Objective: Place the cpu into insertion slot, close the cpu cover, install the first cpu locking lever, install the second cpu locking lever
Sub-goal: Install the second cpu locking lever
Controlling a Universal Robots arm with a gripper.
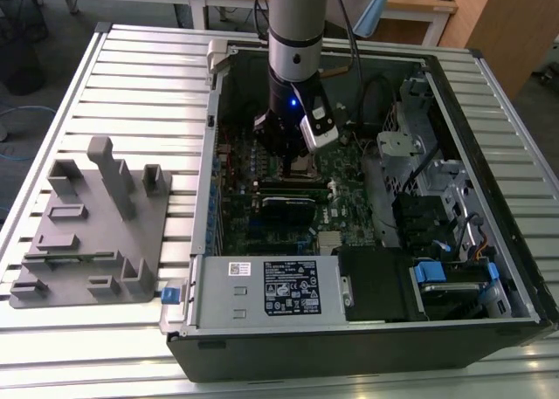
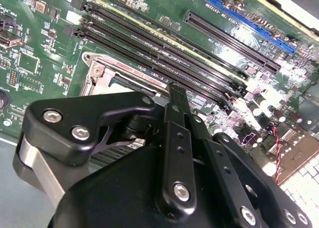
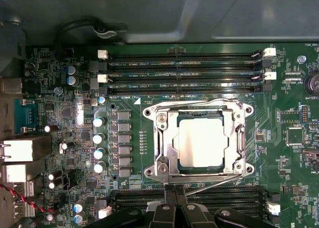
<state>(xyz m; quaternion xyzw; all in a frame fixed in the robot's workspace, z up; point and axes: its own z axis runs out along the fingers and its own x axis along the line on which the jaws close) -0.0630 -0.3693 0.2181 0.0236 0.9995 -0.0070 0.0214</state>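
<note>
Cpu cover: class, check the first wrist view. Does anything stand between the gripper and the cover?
Nothing visible does. The cpu cover lies flat over the cpu in the slot. The gripper sits right at the frame's edge beside a thin lever, with no other part in the gap.

One cpu (image 3: 201, 142) sits in one insertion slot (image 3: 158, 119) under one cpu cover (image 3: 170, 149); one gripper (image 3: 175, 189) hangs over the board; four capacitors (image 3: 99, 144) stand in a row beside the slot; one grey fixture block (image 1: 92, 229) lies outside one computer case (image 1: 349, 347).
</note>
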